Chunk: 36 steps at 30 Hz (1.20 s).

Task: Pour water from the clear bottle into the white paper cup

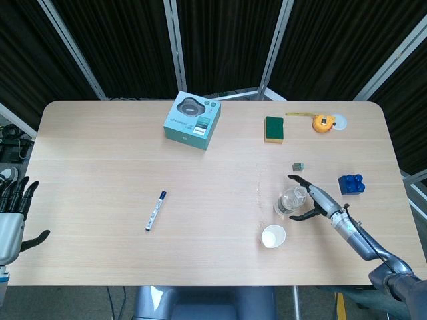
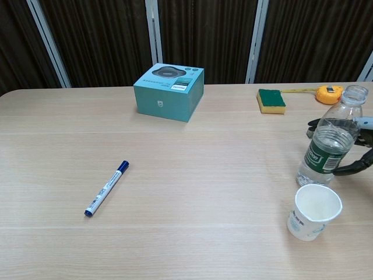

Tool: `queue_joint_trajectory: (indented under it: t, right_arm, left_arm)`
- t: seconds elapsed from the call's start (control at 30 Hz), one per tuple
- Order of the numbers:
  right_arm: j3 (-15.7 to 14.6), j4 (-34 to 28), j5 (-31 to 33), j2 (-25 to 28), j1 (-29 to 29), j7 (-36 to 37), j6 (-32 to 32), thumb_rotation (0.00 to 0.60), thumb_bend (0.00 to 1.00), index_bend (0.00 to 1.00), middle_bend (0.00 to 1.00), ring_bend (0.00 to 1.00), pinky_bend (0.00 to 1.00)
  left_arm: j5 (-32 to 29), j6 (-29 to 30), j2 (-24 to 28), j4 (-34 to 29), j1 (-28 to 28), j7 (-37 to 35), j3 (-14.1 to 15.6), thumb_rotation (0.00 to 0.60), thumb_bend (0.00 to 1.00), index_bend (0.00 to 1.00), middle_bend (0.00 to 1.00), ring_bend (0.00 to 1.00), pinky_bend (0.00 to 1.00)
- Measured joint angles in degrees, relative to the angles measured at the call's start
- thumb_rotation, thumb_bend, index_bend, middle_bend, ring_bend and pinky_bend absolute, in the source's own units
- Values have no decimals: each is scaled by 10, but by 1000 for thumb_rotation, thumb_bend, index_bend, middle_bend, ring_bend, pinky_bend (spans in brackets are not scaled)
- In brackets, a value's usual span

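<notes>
The clear bottle (image 1: 291, 201) (image 2: 330, 140) stands upright and uncapped right of the table's centre, about half full. The white paper cup (image 1: 273, 236) (image 2: 314, 212) stands upright just in front of it, a little to its left. My right hand (image 1: 312, 200) has reached the bottle from the right, its fingers (image 2: 353, 170) spread on either side of the bottle and not closed on it. My left hand (image 1: 11, 215) hovers open beyond the table's left edge and holds nothing.
A teal box (image 1: 193, 121) sits at the back centre and a blue marker (image 1: 155, 211) lies front left. A green sponge (image 1: 274, 129), a yellow tape measure (image 1: 323, 123), a small dark clip (image 1: 297, 166) and a blue brick (image 1: 351, 183) lie behind or right of the bottle.
</notes>
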Motion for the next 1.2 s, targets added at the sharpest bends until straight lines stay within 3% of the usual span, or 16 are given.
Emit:
queue_joint_trajectory:
  t: [0.3, 0.43, 0.57, 0.67, 0.73, 0.8, 0.93, 1.2]
  right_arm:
    - [10, -8, 22, -26, 13, 1, -6, 600, 0, 0, 40, 0, 0]
    - [9, -10, 28, -33, 15, 0, -7, 600, 0, 36, 132, 8, 0]
    - [14, -8, 43, -43, 13, -2, -9, 600, 0, 216, 344, 199, 48]
    - [21, -1, 54, -53, 8, -10, -2, 600, 2, 355, 481, 335, 189]
    - [24, 5, 59, -60, 5, -17, 2, 600, 57, 450, 563, 417, 268]
    - [28, 10, 66, -66, 2, -23, 4, 600, 226, 517, 614, 479, 308]
    - [35, 13, 77, -72, -2, -38, 9, 600, 427, 530, 628, 516, 331]
    - [48, -31, 85, -34, -10, -63, 40, 600, 454, 531, 635, 523, 390]
  left_arm:
    - [-8, -2, -3, 5, -4, 0, -2, 600, 0, 0, 0, 0, 0]
    - [-9, -2, -3, 5, -5, -1, -2, 600, 0, 0, 0, 0, 0]
    - [-14, -3, -4, 7, -6, -1, -3, 600, 0, 0, 0, 0, 0]
    - [-19, -3, -4, 9, -7, -2, -5, 600, 0, 0, 0, 0, 0]
    - [-20, -2, -4, 10, -7, -4, -6, 600, 0, 0, 0, 0, 0]
    - [-19, -2, -4, 9, -7, -6, -5, 600, 0, 0, 0, 0, 0]
    - [-18, 0, -2, 8, -7, -9, -4, 600, 0, 0, 0, 0, 0]
    - [-16, -7, 2, 2, -11, -18, -2, 600, 0, 0, 0, 0, 0]
